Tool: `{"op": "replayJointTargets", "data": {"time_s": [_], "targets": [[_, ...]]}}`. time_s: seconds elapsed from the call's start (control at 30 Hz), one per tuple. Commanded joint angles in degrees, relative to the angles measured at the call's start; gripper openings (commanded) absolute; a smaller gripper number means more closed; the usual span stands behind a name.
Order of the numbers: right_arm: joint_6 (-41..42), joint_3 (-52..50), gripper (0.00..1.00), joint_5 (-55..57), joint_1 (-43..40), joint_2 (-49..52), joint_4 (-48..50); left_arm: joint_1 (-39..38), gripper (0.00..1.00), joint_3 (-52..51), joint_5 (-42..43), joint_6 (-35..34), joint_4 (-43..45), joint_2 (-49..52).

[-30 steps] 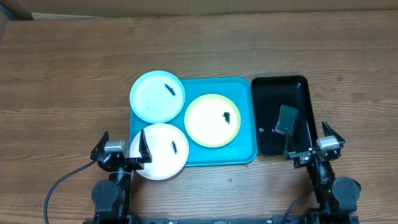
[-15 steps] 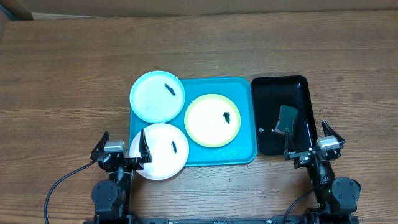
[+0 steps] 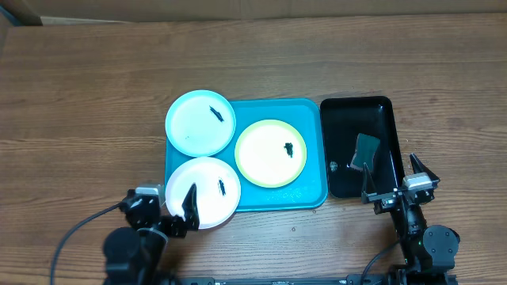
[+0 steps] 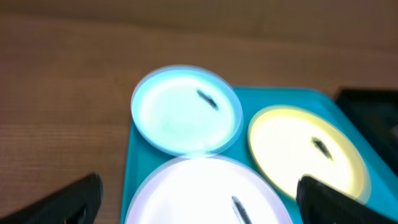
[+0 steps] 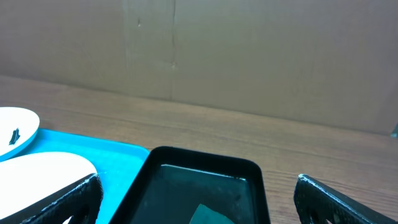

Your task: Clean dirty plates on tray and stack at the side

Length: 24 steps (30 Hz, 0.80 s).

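Three dirty plates lie on the turquoise tray (image 3: 310,162), each with a small dark smear. The pale blue plate (image 3: 200,123) is at the far left, the yellow-green plate (image 3: 271,153) in the middle, and the white plate (image 3: 204,192) at the near left, overhanging the rim. My left gripper (image 3: 162,207) is open at the white plate's near edge, with one fingertip over its rim. The left wrist view shows the white plate (image 4: 205,193) between the spread fingers of the left gripper (image 4: 199,202), holding nothing. My right gripper (image 3: 392,180) is open and empty at the near end of the black tray.
A glossy black tray (image 3: 356,119) stands right of the turquoise tray, with a dark green sponge (image 3: 366,150) lying in it. The right wrist view looks over the black tray (image 5: 205,168) toward a cardboard wall (image 5: 249,56). Bare wooden table surrounds both trays.
My left arm has shifted; its gripper now sits a little nearer and tilts toward the white plate. The right arm and the plates have not moved.
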Motion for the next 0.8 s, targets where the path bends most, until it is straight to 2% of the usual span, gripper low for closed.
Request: {"op": "replayJointTargets", "data": {"time_s": [0.0, 0.17, 0.27, 0.43, 0.57, 0.67, 0.7, 0.73, 0.77], "targets": [[-0.2, -0.6, 1.00, 0.0, -0.2, -0.7, 0.2, -0.1, 1.00, 14.7, 6.3, -2.0, -7.9, 8.9], [-0.2, -0.6, 1.00, 0.0, -0.2, -0.7, 0.2, -0.2, 1.00, 37.5, 18.4, -3.6, -21.9, 30.1], [-0.2, -0.6, 1.00, 0.0, -0.2, -0.7, 0.2, -0.3, 1.00, 50.5, 21.2, -3.5, -32.3, 42.9], [-0.2, -0.6, 1.00, 0.0, -0.2, -0.7, 0.2, -3.3, 1.00, 69.5, 22.0, -3.5, -55.5, 64.4], [-0.2, -0.6, 1.00, 0.0, -0.2, -0.7, 0.2, -4.2, 1.00, 72.9, 22.6, -6.2, -56.1, 74.6], [-0.2, -0.6, 1.00, 0.0, -0.2, -0.7, 0.2, -4.2, 0.97, 72.9, 22.8, -4.3, -54.9, 81.1], [-0.2, -0.6, 1.00, 0.0, -0.2, -0.7, 0.2, -4.2, 0.70, 72.9, 22.8, -4.0, -54.6, 83.0], [-0.2, -0.6, 1.00, 0.0, -0.2, -0.7, 0.3, -4.3, 0.13, 72.9, 22.2, -4.1, -54.6, 85.1], [-0.2, -0.6, 1.00, 0.0, -0.2, -0.7, 0.3, -4.4, 0.04, 72.9, 21.8, -4.1, -54.7, 86.5]]}}
